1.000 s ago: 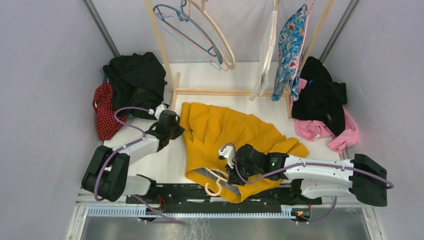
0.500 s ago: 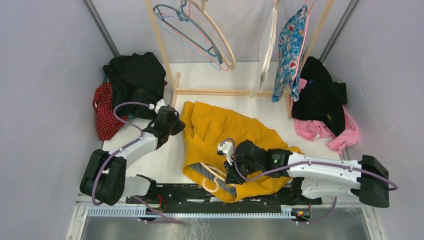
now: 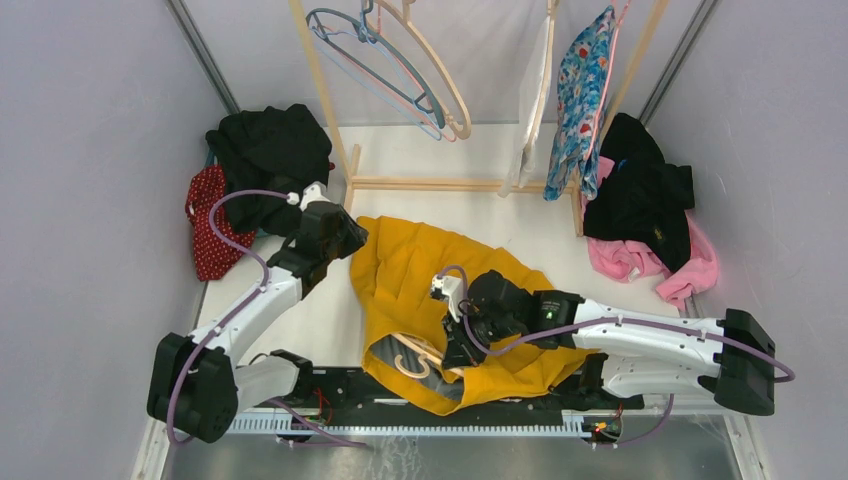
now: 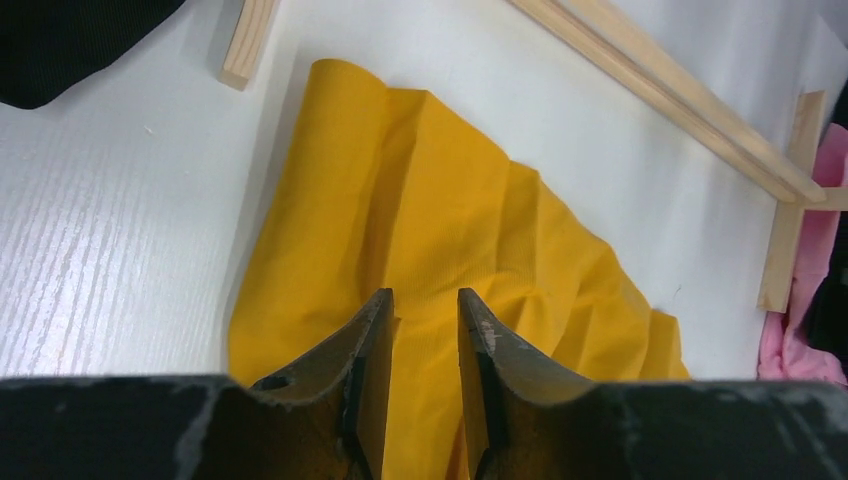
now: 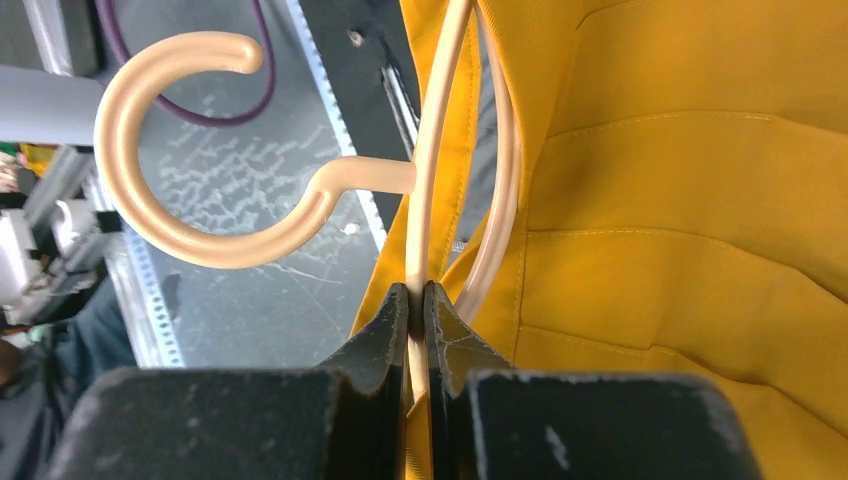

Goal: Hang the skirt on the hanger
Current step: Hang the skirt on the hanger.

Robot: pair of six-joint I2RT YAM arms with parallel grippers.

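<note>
The white desk (image 3: 325, 325) carries a yellow skirt (image 3: 405, 270), crumpled between the 2 arms, with its near end hanging over the desk's near edge. A cream hanger (image 5: 375, 175) sits partly inside that near end, with its hook sticking out past the cloth. The right fingers (image 5: 393, 325) are clamped tight on the hanger just below the hook. The left fingers (image 4: 372, 335) hover over the skirt's far left corner, a narrow gap between them, holding nothing.
</note>
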